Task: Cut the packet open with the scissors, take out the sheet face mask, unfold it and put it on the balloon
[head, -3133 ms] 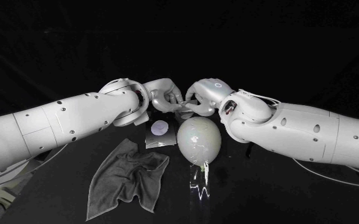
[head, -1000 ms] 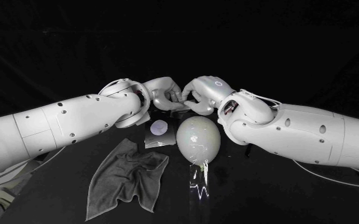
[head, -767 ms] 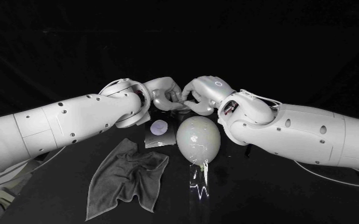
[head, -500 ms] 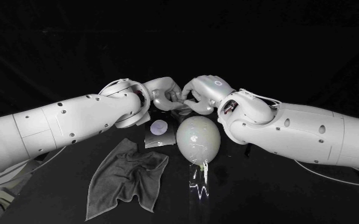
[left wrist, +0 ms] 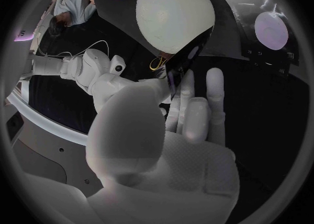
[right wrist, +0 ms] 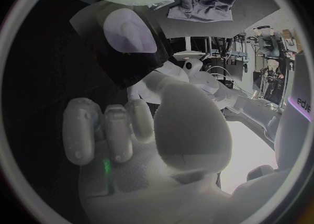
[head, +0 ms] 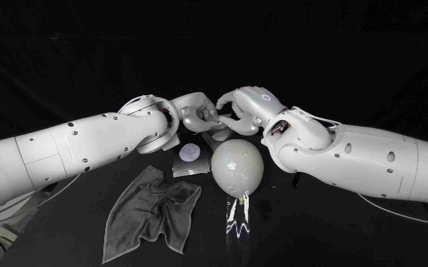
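**Silver right hand (head: 245, 107) rolls up and back from the silver left hand (head: 198, 115)**

Against the picture of half a second ago, the right hand sits a little higher and is turned back. Its fingers are no longer locked into the left hand's. Nothing else has shifted.

Both hands hang just beyond the far end of the pale, egg-shaped rubber balloon (head: 237, 167). The right hand's fingers are curled beside its thumb with nothing plainly in them, and I cannot tell whether it grips anything. The left hand's fingers curl in toward its thumb, with a small dark piece (left wrist: 185, 63) at their tips. I cannot tell what it is, or whether it is pinched.

The flat foil packet (head: 191, 159), dark and silver with a pale lilac disc, lies on the black worktop (head: 312, 236) just beside the balloon, on the left arm's side. Its long axis runs roughly alongside the balloon's, with the disc end toward the hands and the silver end toward the robot. The balloon lies lengthwise away from the robot, its narrow end and shiny clear tail (head: 238, 214) nearest it. A crumpled grey cloth (head: 151, 211) lies past the packet from the balloon.

The task looks barely begun. No cut shows on the packet, nothing has been drawn out of it, and the balloon is bare. Cutting, drawing out, unfolding and laying on all seem to remain.
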Available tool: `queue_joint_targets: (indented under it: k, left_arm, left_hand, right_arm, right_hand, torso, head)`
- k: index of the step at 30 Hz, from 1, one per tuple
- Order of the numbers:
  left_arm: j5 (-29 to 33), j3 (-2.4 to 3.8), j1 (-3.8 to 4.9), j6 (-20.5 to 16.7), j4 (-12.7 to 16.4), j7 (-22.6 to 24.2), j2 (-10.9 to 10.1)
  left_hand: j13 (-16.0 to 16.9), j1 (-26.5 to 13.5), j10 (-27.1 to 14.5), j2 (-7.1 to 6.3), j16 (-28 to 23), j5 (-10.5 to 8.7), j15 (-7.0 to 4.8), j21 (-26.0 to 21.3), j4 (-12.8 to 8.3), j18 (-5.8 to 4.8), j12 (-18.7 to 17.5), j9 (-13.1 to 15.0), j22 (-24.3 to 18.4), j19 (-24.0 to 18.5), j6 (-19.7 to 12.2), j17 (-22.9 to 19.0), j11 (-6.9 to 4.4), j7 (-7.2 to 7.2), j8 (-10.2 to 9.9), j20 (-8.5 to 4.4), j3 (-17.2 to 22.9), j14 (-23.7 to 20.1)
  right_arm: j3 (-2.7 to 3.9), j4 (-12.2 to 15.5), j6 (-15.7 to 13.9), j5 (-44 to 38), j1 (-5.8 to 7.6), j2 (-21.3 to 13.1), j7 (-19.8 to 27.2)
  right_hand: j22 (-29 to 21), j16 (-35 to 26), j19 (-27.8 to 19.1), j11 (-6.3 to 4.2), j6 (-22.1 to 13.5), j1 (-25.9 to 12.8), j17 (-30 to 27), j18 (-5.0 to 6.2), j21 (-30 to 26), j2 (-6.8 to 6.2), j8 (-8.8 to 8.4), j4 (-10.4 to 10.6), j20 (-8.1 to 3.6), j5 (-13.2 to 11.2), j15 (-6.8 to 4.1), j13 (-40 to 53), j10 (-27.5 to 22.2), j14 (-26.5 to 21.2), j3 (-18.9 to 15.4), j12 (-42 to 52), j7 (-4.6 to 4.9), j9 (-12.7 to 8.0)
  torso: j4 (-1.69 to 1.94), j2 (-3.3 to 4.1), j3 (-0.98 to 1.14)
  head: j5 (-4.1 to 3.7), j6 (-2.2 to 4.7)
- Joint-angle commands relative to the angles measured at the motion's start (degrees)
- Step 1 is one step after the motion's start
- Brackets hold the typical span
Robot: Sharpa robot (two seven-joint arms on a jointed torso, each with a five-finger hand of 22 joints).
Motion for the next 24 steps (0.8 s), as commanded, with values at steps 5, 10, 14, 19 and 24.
queue_joint_targets:
  k: [5, 10, 14, 19, 24]
  left_arm:
    - [1.7, 0.08, 0.07, 0.4, 0.5, -0.3, -0.1]
    - [1.8, 0.08, 0.07, 0.3, 0.7, -0.4, -0.1]
    - [1.9, 0.08, 0.07, 0.2, 0.8, -0.5, -0.2]
    - [2.1, 0.09, 0.07, -0.1, 0.9, -0.6, -0.2]
    - [2.3, 0.09, 0.07, -0.4, 1.0, -0.7, -0.2]
  left_hand:
    - [0.1, -0.6, 1.8, -0.37, 0.4, 0.17, -0.10, 0.5, -0.5, 0.63, 0.3, 1.1, 0.2, 0.6, 0.5, 0.7, -1.06, -0.10, 1.5, -0.28, 1.1, 0.5]
    - [0.0, -0.9, 2.0, -0.71, 0.6, 0.18, -0.19, 0.8, -1.0, 0.63, 0.3, 1.3, 0.3, 0.7, 0.5, 1.3, -1.13, -0.13, 1.8, -0.41, 1.9, 0.8]
    - [0.0, -1.2, 2.2, -1.04, 0.7, 0.17, -0.23, 1.0, -1.4, 0.62, 0.2, 1.3, 0.4, 0.8, 0.6, 1.5, -1.16, -0.14, 2.0, -0.51, 2.6, 1.0]
    - [0.0, -1.7, 2.4, -1.51, 0.8, 0.18, -0.28, 1.3, -1.9, 0.62, 0.2, 1.4, 0.6, 0.9, 0.6, 1.9, -1.19, -0.14, 2.3, -0.62, 3.6, 1.2]
    - [-0.1, -2.3, 2.6, -1.89, 0.9, 0.18, -0.33, 1.7, -2.5, 0.61, 0.3, 1.5, 0.7, 0.9, 0.7, 2.2, -1.23, -0.16, 2.6, -0.72, 4.7, 1.3]
  right_arm:
    - [-0.02, 2.1, -7.0, -2.1, -0.25, -1.5, 6.1]
    - [-0.06, 2.6, -6.6, -2.8, -0.58, -1.9, 6.5]
    - [-0.08, 3.1, -5.8, -3.0, -0.82, -2.0, 6.2]
    - [-0.11, 3.6, -2.5, -3.1, -1.11, -2.2, 4.4]
    - [-0.15, 3.3, 1.1, -2.8, -1.50, -1.9, 1.7]
  right_hand:
    - [12.4, 0.3, 1.1, -0.75, 3.4, 3.1, 15.1, 0.75, 1.3, 0.72, 0.93, -1.7, 0.54, 0.1, -0.23, 8.1, 0.8, 6.0, 0.8, 1.6, -1.44, 0.2]
    - [12.6, 0.3, 1.5, -1.66, 7.8, 4.0, 15.1, 0.63, 2.0, 1.74, 2.78, -2.1, 0.18, 0.1, -0.97, 9.0, 1.5, 6.0, 1.0, 2.9, -2.52, 0.7]
    - [13.0, 0.3, 2.3, -2.25, 10.0, 3.8, 15.1, 0.31, 3.4, 2.59, 3.67, -1.7, -0.26, 0.1, -1.49, 10.3, 2.7, 6.0, 0.7, 4.9, -3.21, 0.9]
    - [13.5, 0.3, 3.2, -2.99, 10.9, 2.3, 15.1, -0.04, 4.9, 3.27, 3.98, -0.5, -0.86, 0.1, -2.16, 11.7, 3.8, 6.0, -0.2, 6.9, -4.09, 0.8]
    - [13.6, 0.3, 3.4, -3.36, 10.6, 0.2, 15.1, -0.14, 5.3, 4.07, 3.83, 1.7, -1.32, 0.1, -2.58, 11.8, 4.0, 6.0, -0.9, 7.1, -4.46, 0.7]
  torso:
    - [-0.05, 0.02, 0.01]
    - [-0.02, 0.01, 0.03]
    - [0.03, 0.04, 0.05]
    - [-0.01, 0.00, 0.00]
    - [0.03, -0.02, 0.01]
  head:
    - [0.13, 0.15]
    - [0.19, 0.08]
    - [0.20, 0.06]
    - [0.23, 0.03]
    - [0.20, -0.01]
